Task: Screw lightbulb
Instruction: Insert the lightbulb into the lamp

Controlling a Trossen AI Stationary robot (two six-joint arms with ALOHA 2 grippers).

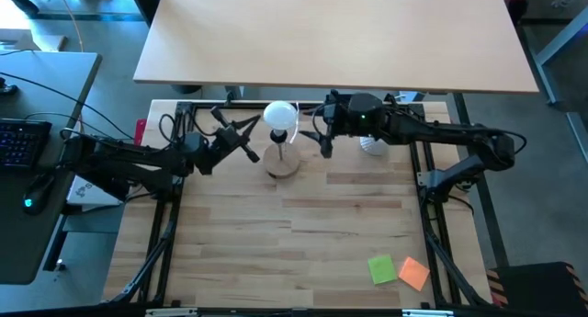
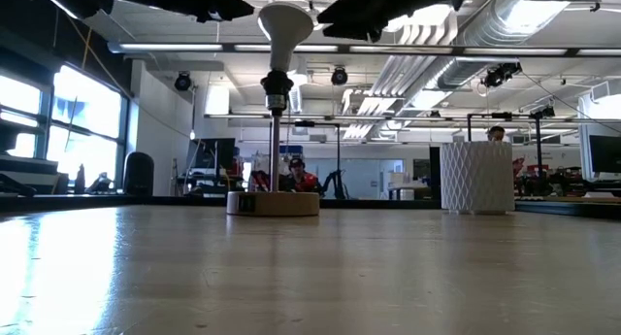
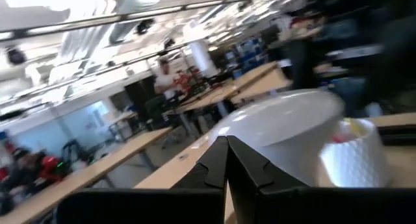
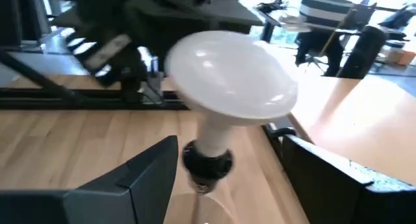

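We are seeing the lightbulb [image 4: 229, 78] already sitting upright in the black socket [image 4: 207, 161] of the wooden lamp base [image 1: 282, 162], so the seating looks done and only final tightening may be remaining. Our right gripper [image 1: 323, 139] is approaching the bulb, partly open and not yet around it, while our left gripper [image 1: 246, 148] is waiting beside it, fingers pressed together.
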